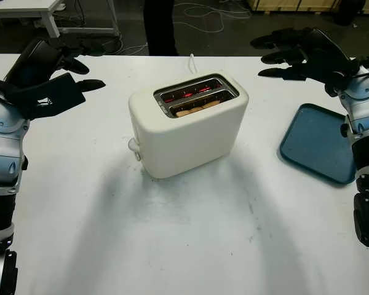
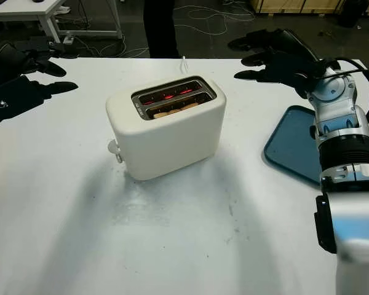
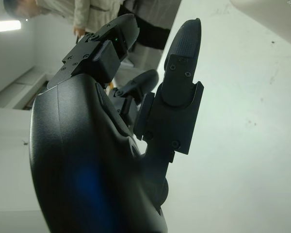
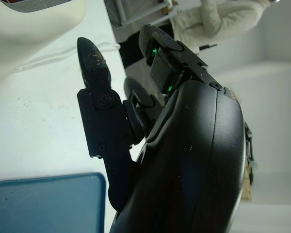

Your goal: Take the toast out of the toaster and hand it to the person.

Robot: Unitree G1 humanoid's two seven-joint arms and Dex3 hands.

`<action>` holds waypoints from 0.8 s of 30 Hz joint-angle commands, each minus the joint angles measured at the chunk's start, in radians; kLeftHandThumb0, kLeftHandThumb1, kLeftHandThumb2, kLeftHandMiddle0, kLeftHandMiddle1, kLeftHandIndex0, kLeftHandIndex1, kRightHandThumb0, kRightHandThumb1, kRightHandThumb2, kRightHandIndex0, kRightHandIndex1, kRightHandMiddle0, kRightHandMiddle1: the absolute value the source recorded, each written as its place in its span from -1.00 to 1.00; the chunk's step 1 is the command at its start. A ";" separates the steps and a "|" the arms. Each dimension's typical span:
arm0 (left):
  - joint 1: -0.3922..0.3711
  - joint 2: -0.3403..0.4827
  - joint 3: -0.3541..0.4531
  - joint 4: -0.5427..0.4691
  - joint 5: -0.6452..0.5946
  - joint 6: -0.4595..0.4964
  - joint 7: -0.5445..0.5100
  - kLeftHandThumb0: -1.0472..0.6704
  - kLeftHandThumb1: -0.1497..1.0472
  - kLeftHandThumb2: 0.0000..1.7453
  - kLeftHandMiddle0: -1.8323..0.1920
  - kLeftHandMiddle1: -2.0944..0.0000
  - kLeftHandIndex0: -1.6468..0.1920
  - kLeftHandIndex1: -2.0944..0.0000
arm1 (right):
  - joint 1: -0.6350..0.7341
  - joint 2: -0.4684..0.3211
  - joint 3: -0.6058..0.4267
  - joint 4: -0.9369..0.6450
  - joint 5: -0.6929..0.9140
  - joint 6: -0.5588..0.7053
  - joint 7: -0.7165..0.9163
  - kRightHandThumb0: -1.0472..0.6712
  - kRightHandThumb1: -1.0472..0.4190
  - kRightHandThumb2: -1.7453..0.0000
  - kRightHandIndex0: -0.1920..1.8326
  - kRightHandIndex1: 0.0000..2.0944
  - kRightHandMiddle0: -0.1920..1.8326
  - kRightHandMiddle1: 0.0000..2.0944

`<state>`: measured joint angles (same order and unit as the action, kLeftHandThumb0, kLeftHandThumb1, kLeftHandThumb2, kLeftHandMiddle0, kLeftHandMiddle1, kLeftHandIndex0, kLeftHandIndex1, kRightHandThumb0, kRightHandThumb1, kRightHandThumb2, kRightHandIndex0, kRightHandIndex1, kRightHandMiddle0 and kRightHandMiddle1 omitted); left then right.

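The left hand (image 1: 46, 80) hangs open above the white surface (image 1: 190, 239), well to the left of the toaster (image 1: 187, 126) and holding nothing; its black shell is hard and matte, its fingers blocky with screwed-on pads. Between it and the toaster lies a broad band of bare surface.

The toaster stands near the middle of the surface, a smooth cream box with rounded corners, turned a little askew, a small knob on its left end and a white cord (image 1: 191, 61) running from behind it toward the far edge. Its two slots sit in a dark metal top (the far one glows red inside). The toast (image 1: 194, 109) sits low in the near slot, only its tan upper edge showing. In front of the toaster the surface is open up to the near edge, lightly scuffed.

Right of the toaster, a flat blue tray (image 1: 317, 144) with rounded corners lies by the right edge. The right hand (image 2: 277, 55) hovers open and holding nothing, above the surface beyond the tray, right of the toaster.

Behind the toaster, past the far edge, a person (image 1: 160, 27) stands in dark trousers.
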<state>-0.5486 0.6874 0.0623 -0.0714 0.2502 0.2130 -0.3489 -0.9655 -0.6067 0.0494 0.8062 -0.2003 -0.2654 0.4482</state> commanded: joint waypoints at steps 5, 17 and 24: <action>-0.011 -0.008 -0.007 -0.018 -0.003 0.014 -0.010 -0.33 0.76 -1.00 0.35 0.29 0.21 0.69 | 0.009 -0.001 0.002 -0.015 0.001 0.017 -0.001 -0.24 -0.75 1.00 -0.08 -0.98 -0.15 -0.99; -0.030 -0.008 -0.011 -0.017 -0.003 0.020 -0.027 -0.27 0.73 -1.00 0.34 0.30 0.19 0.71 | 0.005 0.009 0.000 -0.020 0.008 0.035 0.003 -0.28 -0.74 1.00 -0.08 -0.98 -0.15 -0.99; -0.026 -0.005 -0.006 -0.024 -0.007 0.003 -0.034 -0.31 0.74 -0.99 0.34 0.28 0.18 0.71 | 0.006 0.011 -0.004 -0.013 0.020 0.035 0.012 -0.27 -0.74 1.00 -0.08 -0.98 -0.15 -1.00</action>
<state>-0.5620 0.6800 0.0575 -0.0829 0.2491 0.2240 -0.3766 -0.9656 -0.6043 0.0495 0.8016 -0.1885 -0.2448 0.4590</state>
